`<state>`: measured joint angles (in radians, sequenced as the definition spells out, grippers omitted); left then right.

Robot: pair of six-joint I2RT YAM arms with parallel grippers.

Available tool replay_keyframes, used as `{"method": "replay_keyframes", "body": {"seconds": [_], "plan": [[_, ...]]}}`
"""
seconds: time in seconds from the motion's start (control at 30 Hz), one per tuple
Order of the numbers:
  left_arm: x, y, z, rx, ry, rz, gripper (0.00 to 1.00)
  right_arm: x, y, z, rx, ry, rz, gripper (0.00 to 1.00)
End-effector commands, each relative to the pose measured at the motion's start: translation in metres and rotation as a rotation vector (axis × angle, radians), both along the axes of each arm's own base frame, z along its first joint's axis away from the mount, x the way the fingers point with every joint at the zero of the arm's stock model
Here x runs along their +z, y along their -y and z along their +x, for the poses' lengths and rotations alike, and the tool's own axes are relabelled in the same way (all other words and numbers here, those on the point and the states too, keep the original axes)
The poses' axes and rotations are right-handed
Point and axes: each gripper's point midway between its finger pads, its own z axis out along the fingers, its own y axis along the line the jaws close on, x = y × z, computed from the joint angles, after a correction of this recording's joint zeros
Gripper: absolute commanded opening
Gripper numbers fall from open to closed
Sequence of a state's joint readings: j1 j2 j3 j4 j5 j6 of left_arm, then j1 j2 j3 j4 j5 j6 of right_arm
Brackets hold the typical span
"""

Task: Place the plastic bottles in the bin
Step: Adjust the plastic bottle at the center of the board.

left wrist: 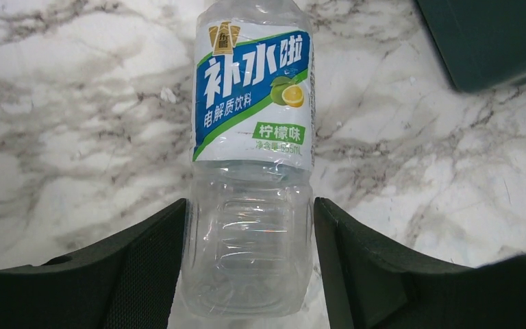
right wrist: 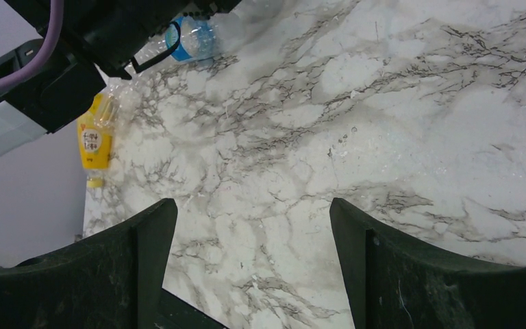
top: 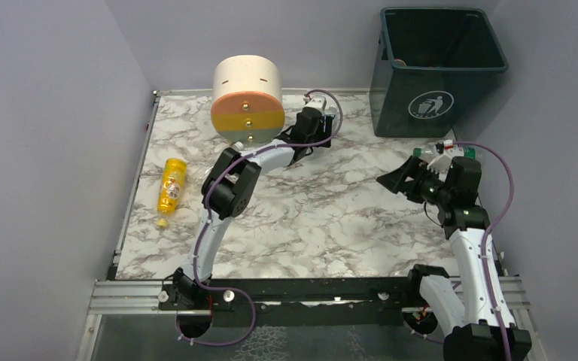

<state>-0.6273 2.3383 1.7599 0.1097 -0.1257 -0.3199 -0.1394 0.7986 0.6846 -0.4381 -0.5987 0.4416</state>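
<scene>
- near edge: both arm bases sit on the rail of the marble table [top: 331, 226].
- right arm [top: 466, 226]: it rises from its base, folds at the elbow and points left, low over the marble. we log the right gripper [right wrist: 252, 209] as spread wide, with nothing between its fingers and bare table beneath.
- just behind that wrist, at the table's right edge, a green-capped bottle [top: 445, 154] lies on its side.
- left arm [top: 229, 188]: the elbow is raised and the forearm reaches toward the far side. a clear bottle [right wrist: 192, 38] lies by the elbow, partly hidden.
- a yellow bottle [top: 171, 184] lies near the left edge, well apart from both grippers.
- left gripper [left wrist: 250, 205]: it is low at the far side, with its fingers against both sides of the lower body of the blue-labelled bottle [left wrist: 252, 103]. that bottle lies on the marble, shoulder end away from the wrist.
- the drawer unit [top: 247, 98] stands just left of this gripper.
- the bin [top: 436, 113] stands at the far right corner. one of its corners is near the held bottle's far end.
- open room: we see broad bare marble between the two arms. walls run close along the left and right edges.
</scene>
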Motion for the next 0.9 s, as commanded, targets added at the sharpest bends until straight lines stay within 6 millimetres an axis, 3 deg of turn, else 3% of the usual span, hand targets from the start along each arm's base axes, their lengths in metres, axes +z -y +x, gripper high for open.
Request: {"method": "replay_keyframes", "body": {"seconds": [0.0,0.2,0.6,0.7,0.77,0.87], "plan": [[-0.022,0.003,-0.047,-0.003,-0.114,-0.001,0.68,0.009,-0.005,-0.001,0.027,0.04,0.023,0.86],[-0.029,0.031,-0.103,-0.068,-0.157,0.022,0.69,0.0,-0.008,-0.007,0.032,0.037,0.033,0.86],[-0.046,0.044,-0.212,-0.062,-0.317,-0.044,0.76,-0.015,-0.009,-0.013,0.046,0.011,0.033,0.86],[-0.042,0.058,-0.242,-0.132,-0.351,-0.069,0.85,-0.019,-0.008,-0.015,0.041,0.001,0.023,0.86],[-0.037,0.066,-0.261,-0.175,-0.361,-0.082,0.98,-0.02,-0.007,-0.015,0.037,-0.001,0.018,0.86],[-0.028,0.069,-0.282,-0.208,-0.378,-0.115,0.99,-0.019,-0.008,-0.016,0.033,-0.004,0.026,0.86]]}}
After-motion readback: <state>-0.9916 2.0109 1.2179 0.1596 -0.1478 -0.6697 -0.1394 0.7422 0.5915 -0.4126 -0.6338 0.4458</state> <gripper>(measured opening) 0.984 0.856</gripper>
